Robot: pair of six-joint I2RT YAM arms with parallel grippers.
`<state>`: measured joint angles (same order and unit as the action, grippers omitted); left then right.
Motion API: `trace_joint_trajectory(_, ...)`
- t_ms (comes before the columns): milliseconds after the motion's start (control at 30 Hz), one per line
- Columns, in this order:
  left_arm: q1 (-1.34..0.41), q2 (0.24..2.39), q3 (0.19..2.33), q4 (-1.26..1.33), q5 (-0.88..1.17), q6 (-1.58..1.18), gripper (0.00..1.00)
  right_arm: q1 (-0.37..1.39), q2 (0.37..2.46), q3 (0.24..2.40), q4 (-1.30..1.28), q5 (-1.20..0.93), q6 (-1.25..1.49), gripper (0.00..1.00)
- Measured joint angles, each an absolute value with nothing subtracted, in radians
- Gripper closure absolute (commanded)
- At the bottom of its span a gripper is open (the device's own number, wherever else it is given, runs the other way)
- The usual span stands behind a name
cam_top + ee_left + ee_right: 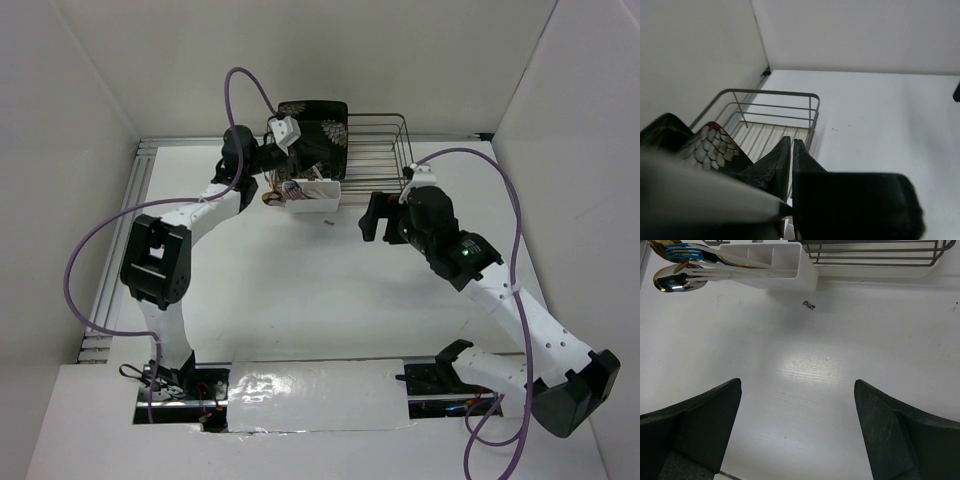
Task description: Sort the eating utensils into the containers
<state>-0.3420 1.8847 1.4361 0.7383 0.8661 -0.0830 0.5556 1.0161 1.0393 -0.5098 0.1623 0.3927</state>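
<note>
The white tub (313, 197) stands upright in front of the wire rack; it also shows in the right wrist view (771, 267). Utensils stick out of its left end: a silver spoon (672, 282), fork tines and an iridescent pink-gold spoon (675, 249), seen from above as a small cluster (278, 190). My left gripper (287, 132) is shut above the rack's left end; its fingers (792, 145) stand together. A pale blurred shape (700, 190) reaches their seam; I cannot tell what it is. My right gripper (372, 217) is open and empty over bare table (797, 430), right of the tub.
The dark wire rack (378, 150) stands at the back, and shows in both wrist views (775, 107) (875, 252). A black floral plate (315, 132) leans in its left end (715, 147). A small dark speck (809, 305) lies by the tub. Walls enclose the table.
</note>
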Motion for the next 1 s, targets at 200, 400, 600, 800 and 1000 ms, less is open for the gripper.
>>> trace_joint_trajectory(200, -0.344, 1.956, 1.436, 0.729, 0.944, -0.082, 0.97, 0.555, 1.036, 1.039, -0.479, 0.186, 0.392, 0.0)
trace_joint_trajectory(400, -0.344, 1.968, 1.436, 0.726, 0.968, -0.081, 0.87, 0.554, 1.059, 1.042, -0.463, 0.199, 0.388, 0.0)
trace_joint_trajectory(600, -0.344, 1.968, 1.436, 0.729, 0.974, -0.078, 0.49, 0.553, 1.087, 1.042, -0.463, 0.198, 0.389, 0.0)
trace_joint_trajectory(800, -0.336, 1.968, 1.473, 0.691, 0.949, -0.079, 0.16, 0.552, 1.083, 1.042, -0.457, 0.198, 0.396, 0.0)
trace_joint_trajectory(1000, -0.266, 1.937, 1.55, 0.675, 0.934, -0.167, 0.01, 0.552, 1.076, 1.042, -0.456, 0.198, 0.403, 0.0)
